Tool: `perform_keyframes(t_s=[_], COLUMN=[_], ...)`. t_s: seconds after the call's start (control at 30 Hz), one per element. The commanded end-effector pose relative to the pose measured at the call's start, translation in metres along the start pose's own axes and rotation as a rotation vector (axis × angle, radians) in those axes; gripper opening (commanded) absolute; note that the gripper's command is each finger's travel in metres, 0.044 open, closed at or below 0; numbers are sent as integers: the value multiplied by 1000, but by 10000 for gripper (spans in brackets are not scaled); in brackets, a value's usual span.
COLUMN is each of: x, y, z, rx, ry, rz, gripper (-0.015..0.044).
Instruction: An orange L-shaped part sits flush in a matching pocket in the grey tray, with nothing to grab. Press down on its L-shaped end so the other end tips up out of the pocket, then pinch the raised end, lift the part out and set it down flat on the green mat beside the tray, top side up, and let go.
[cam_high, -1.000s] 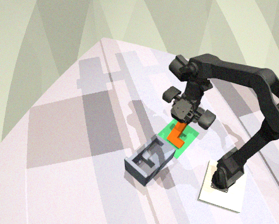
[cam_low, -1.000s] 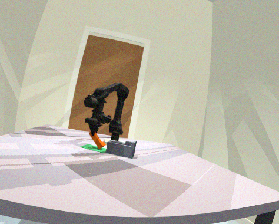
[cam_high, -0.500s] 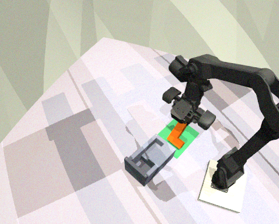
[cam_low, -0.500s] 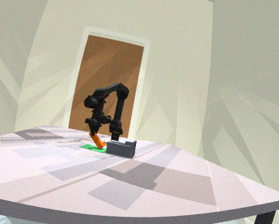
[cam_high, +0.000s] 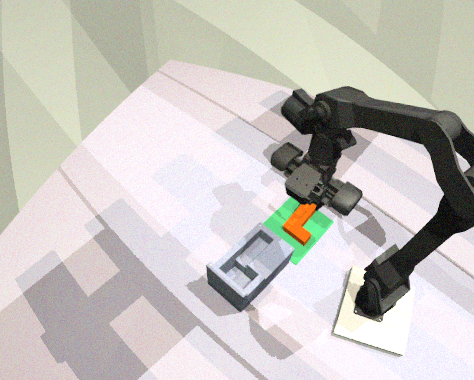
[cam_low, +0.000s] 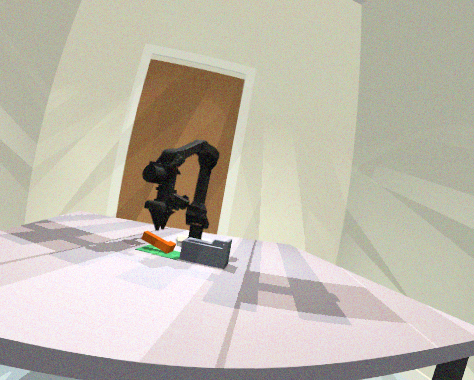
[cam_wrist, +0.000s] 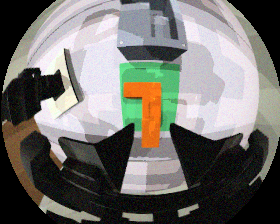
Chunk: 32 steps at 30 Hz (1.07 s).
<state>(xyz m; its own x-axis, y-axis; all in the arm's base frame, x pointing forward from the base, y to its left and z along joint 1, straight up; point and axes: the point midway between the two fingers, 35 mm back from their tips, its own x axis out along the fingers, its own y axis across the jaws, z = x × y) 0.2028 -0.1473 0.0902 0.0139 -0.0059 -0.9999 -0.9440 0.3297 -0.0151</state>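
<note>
The orange L-shaped part (cam_high: 296, 226) (cam_low: 158, 242) (cam_wrist: 151, 107) is out of the tray, over the green mat (cam_high: 322, 224) (cam_low: 146, 250) (cam_wrist: 129, 74). It is tilted in the exterior view: its L-shaped end is low, near the mat on the tray side, and its straight end is higher. Whether the low end touches the mat is unclear. My gripper (cam_low: 159, 229) (cam_wrist: 151, 126) is open. Its fingertips stand just above the part, and the wrist view shows a gap on each side of its straight end. In the top view the gripper hides the fingertips.
The grey tray (cam_high: 276, 250) (cam_low: 204, 255) (cam_wrist: 128, 36) stands right beside the mat, its pocket without the part. The arm's pale base plate (cam_high: 370, 332) (cam_wrist: 69, 95) lies off to one side of the mat and tray.
</note>
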Motion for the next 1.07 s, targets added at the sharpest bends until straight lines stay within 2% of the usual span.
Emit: perform_keyframes(t_s=[0.0, 0.07, 0.23, 1.03], x=[-17, -39, -84, -80], y=[-3, -4, -1, -2], z=[-1, -1, 0, 0], rx=[-1, -2, -4, 0], ry=[2, 2, 3, 1], rz=[-6, -5, -5, -4], gripper=[341, 394, 400, 400])
